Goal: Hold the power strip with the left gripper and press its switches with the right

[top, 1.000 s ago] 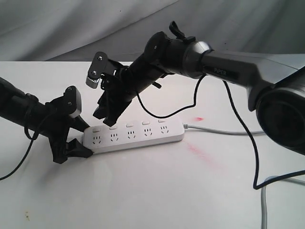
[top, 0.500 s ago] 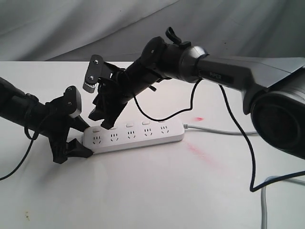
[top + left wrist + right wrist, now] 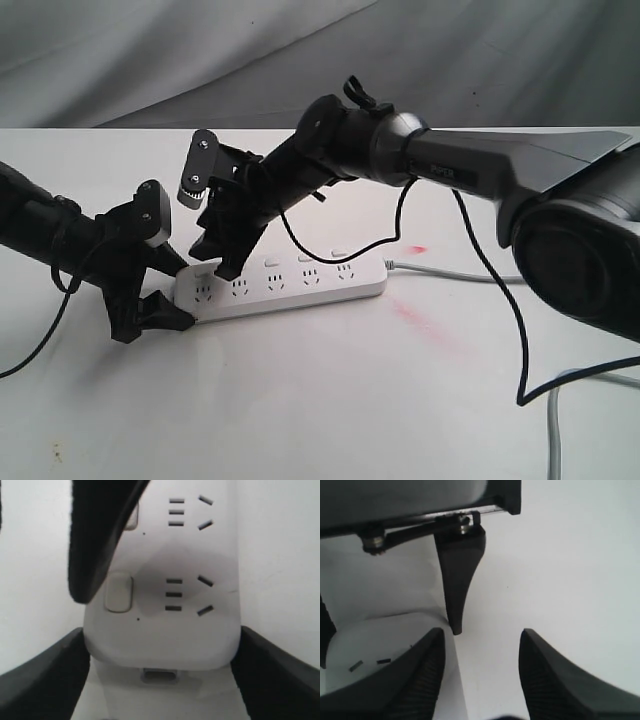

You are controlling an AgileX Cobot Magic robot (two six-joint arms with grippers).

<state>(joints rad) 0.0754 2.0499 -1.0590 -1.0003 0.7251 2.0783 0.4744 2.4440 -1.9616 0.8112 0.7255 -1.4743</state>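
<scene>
The strip [image 3: 285, 285] is lying on the white table [image 3: 350, 400]. Its grey cord [image 3: 450, 272] is running off to the right. The left gripper [image 3: 178, 292] is squeezing the round end, with one finger on each long side. It is gripping the strip tight.

The right gripper [image 3: 215, 258] is hanging over that same end. Its fingers are spread apart and nothing is between them. In the left wrist view, one of its fingers [image 3: 95, 540] is pointing down just beside the end switch [image 3: 118, 592]. It is hiding part of the next one. I cannot tell if it is touching the strip.

I think the pressing is only just starting, at the end of the row of switches [image 3: 272, 262].

To do it well, the finger should slide a little so its tip is sitting right on the middle of the switch. Then it should push straight down, gently, not sideways. The left gripper should be holding firm so the strip is not tipping or sliding. The two grippers are very near each other here, so the right one must be going slowly and not bumping the left.
</scene>
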